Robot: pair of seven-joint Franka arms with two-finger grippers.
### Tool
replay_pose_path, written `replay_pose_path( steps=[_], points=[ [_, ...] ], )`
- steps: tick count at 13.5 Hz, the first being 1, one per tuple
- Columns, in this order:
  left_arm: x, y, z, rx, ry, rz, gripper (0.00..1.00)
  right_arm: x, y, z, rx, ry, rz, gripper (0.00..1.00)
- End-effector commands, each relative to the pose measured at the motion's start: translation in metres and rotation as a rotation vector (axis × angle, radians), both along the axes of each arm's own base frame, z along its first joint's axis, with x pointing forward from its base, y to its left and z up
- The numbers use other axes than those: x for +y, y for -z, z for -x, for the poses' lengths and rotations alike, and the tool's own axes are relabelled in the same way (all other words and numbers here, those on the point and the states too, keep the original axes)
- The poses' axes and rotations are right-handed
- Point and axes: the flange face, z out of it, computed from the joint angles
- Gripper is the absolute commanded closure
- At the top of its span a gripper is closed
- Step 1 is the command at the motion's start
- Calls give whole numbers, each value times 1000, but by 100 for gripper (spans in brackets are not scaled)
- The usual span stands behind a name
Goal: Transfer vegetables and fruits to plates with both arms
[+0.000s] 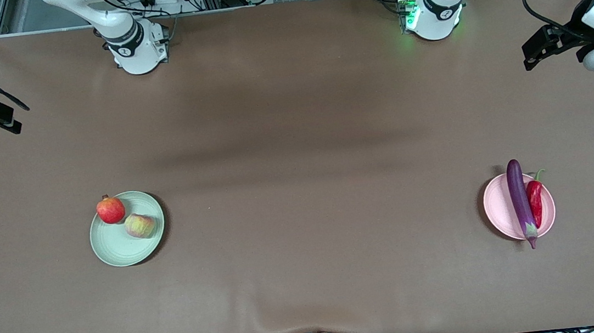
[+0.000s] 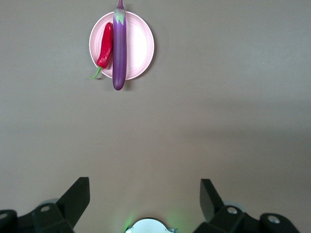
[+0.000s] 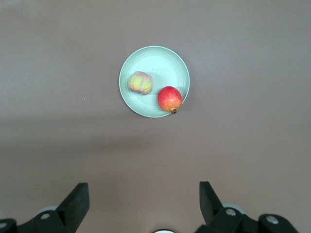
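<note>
The pale green plate (image 1: 118, 248) holds the red pomegranate-like fruit (image 1: 110, 210) and the yellowish-pink fruit (image 1: 140, 225); the plate (image 3: 160, 63) and both fruits (image 3: 170, 98) (image 3: 140, 82) also show in the right wrist view. The pale pink plate (image 1: 500, 206) holds the purple eggplant (image 1: 520, 201) and the red chili (image 1: 535, 202), side by side; they also show in the left wrist view (image 2: 119, 46) (image 2: 105, 44) on the plate (image 2: 141, 43). My left gripper (image 1: 531, 59) (image 2: 145, 194) is open and empty, high at its end of the table. My right gripper (image 1: 13, 122) (image 3: 144, 194) is open and empty at the other end.
The brown table cloth (image 1: 299, 188) lies between the two plates, with a small ripple (image 1: 268, 313) near the front edge. Both arm bases (image 1: 135, 45) (image 1: 433, 14) stand along the farthest edge.
</note>
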Motion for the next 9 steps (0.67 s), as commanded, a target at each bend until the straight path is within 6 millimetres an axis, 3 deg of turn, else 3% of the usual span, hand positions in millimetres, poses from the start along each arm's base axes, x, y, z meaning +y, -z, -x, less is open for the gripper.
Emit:
replay_pose_path(
  steps=[1, 9],
  points=[
    [-1, -9, 9, 1, 18, 17, 0, 0, -2, 9, -13, 3, 12, 0],
    [-2, -9, 10, -1, 18, 18, 0, 6, -2, 8, -19, -6, 13, 0]
  ],
)
